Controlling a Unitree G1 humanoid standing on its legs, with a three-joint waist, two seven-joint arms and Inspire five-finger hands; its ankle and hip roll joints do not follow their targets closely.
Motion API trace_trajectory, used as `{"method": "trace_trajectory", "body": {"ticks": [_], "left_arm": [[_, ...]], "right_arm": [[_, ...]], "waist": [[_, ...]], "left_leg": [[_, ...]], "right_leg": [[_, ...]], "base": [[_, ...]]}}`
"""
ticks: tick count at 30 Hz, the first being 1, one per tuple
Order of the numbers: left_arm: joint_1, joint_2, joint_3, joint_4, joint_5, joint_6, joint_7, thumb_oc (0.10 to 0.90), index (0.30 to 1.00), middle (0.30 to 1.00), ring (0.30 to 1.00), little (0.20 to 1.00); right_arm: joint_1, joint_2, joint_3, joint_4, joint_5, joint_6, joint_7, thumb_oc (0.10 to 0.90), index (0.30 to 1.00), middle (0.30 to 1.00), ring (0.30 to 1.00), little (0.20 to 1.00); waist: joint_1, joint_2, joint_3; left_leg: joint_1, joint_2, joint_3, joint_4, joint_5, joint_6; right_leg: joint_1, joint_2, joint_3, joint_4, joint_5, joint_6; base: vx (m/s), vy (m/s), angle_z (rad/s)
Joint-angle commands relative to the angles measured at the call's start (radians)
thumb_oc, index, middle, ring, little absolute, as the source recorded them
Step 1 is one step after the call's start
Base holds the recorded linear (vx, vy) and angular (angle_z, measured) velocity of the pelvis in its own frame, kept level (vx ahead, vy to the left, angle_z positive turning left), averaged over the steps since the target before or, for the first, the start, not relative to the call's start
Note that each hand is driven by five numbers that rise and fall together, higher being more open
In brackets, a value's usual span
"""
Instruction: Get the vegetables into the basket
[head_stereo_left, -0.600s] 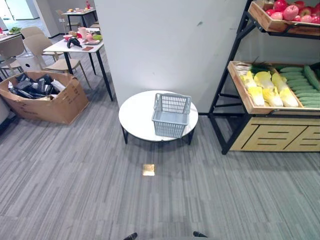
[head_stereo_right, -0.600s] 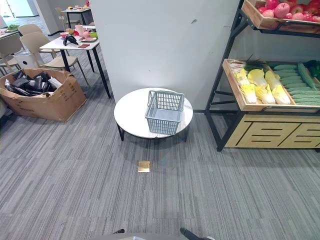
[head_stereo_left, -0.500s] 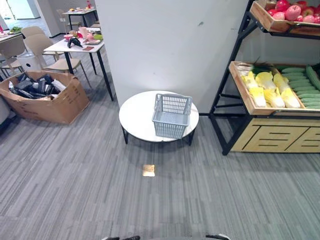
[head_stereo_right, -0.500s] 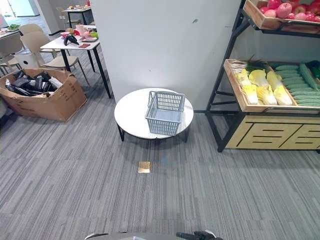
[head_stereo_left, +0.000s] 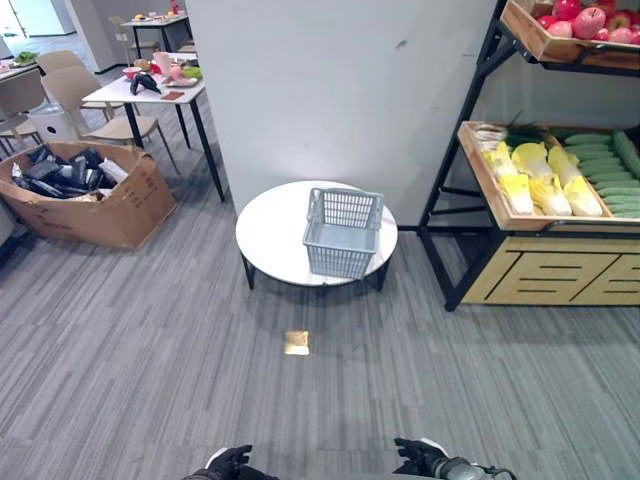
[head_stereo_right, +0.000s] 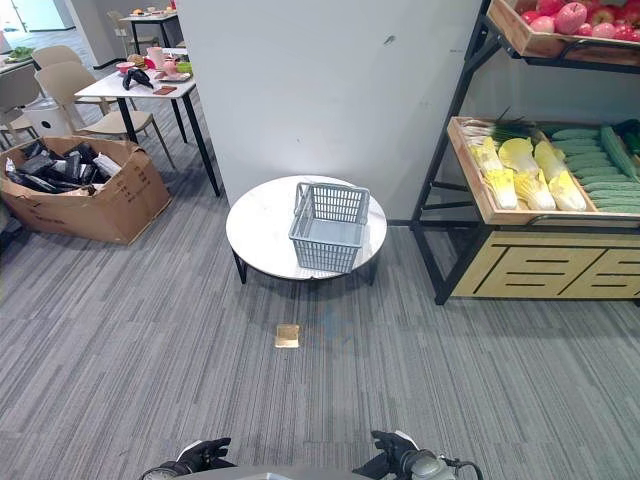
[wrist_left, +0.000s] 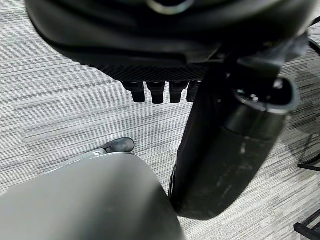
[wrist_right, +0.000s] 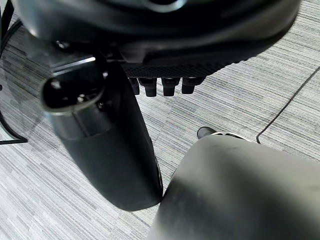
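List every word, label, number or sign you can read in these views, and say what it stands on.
There is no readable text.
The grey basket on the round white table bears no label.
The wooden crate of vegetables and the shelf rack show no signs or price tags.
The cardboard box has no legible print.
The small tan square on the carpet is blank.

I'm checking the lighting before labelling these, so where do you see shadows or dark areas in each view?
Left eye view: soft, even light, with a dark shadow on the floor under the round table that holds the basket. Right eye view: the vegetables are well lit. Left wrist view: the left robot hand is dark against the carpet.
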Motion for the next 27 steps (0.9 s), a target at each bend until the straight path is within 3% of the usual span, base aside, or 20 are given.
{"method": "trace_trajectory", "body": {"ticks": [1, 27], "left_arm": [[-0.016, -0.042, -0.02, 0.063, 0.039, -0.001, -0.008, 0.9, 1.0, 1.0, 1.0, 1.0], [-0.032, -0.033, -0.029, 0.065, 0.056, 0.004, -0.007, 0.9, 1.0, 1.0, 1.0, 1.0]], "right_arm": [[0.005, 0.003, 0.041, 0.075, 0.006, 0.009, 0.02, 0.9, 1.0, 1.0, 1.0, 1.0], [-0.003, -0.001, 0.046, 0.068, 0.009, 0.014, 0.031, 0.9, 1.0, 1.0, 1.0, 1.0]], "waist": [[-0.003, -0.023, 0.007], [0.004, -0.033, 0.017]], "left_leg": [[0.005, 0.033, 0.048, -0.004, -0.027, -0.063], [0.002, 0.018, 0.047, -0.004, -0.036, -0.052]], "right_leg": [[-0.006, -0.104, -0.011, -0.055, 0.105, 0.136], [-0.008, -0.116, -0.011, -0.055, 0.112, 0.144]], "base": [[0.0, 0.0, 0.0], [0.0, 0.0, 0.0]]}}
